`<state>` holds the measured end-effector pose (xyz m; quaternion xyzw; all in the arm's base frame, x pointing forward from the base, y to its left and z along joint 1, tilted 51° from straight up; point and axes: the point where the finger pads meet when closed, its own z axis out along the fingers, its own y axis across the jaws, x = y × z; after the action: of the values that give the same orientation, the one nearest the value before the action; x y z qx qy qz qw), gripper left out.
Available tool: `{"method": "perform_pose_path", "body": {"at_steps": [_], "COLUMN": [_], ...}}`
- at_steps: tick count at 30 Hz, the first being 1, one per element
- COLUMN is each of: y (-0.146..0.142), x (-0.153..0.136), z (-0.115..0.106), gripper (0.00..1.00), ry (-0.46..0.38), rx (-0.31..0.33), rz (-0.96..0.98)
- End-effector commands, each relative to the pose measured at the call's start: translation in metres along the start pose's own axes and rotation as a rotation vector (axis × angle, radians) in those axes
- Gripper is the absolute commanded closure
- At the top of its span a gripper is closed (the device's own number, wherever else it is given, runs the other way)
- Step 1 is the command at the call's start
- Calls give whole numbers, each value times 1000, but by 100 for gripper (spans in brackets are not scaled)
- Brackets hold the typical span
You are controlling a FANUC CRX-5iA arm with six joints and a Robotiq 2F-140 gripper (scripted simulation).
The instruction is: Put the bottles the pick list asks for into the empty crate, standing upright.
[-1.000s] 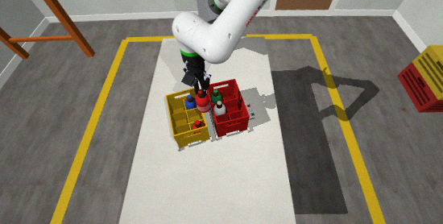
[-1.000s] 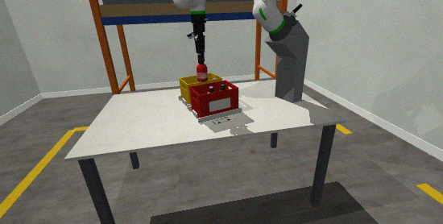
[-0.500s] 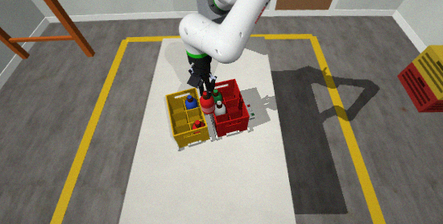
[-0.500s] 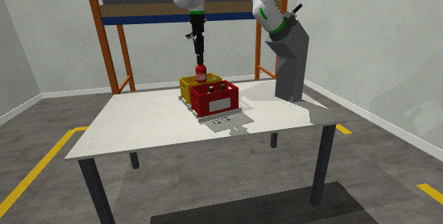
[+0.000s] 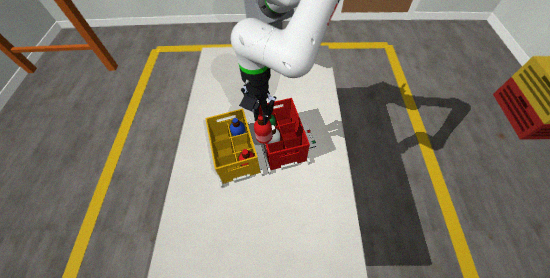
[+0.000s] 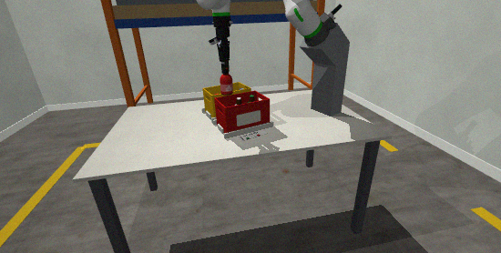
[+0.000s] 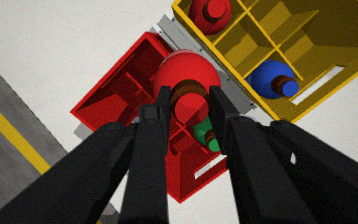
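Observation:
My gripper (image 5: 262, 117) (image 6: 225, 72) (image 7: 189, 100) is shut on the neck of a red bottle (image 5: 263, 131) (image 6: 226, 85) (image 7: 187, 75), held upright above the red crate (image 5: 288, 158) (image 6: 222, 117) (image 7: 187, 182), near its side facing the yellow crate (image 5: 240, 173) (image 6: 209, 102) (image 7: 325, 60). In the red crate stand a green bottle (image 5: 272, 119) (image 6: 251, 98) (image 7: 202, 131) and a white bottle (image 5: 274, 135) (image 6: 239, 101), the white one hidden in the wrist view. The yellow crate holds a blue bottle (image 5: 237, 128) (image 7: 271, 80) and another red bottle (image 5: 245, 157) (image 7: 210, 17).
The pick list (image 5: 312, 139) (image 6: 251, 136) lies in shadow beside the red crate, too small to read. The crates stand side by side with a narrow gap and low grey rails around their bases. Their walls and dividers are close below the held bottle.

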<state>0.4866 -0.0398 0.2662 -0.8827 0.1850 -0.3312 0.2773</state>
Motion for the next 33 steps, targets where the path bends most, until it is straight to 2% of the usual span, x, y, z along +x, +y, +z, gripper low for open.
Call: {"method": "perform_pose_path", "body": {"at_steps": [1, 33], "y": [-6, -65], "x": [0, -8], "z": [-1, -1], "gripper": [90, 90], "ry": [2, 2], "rx": [-1, -1], "rz": [0, 0]}}
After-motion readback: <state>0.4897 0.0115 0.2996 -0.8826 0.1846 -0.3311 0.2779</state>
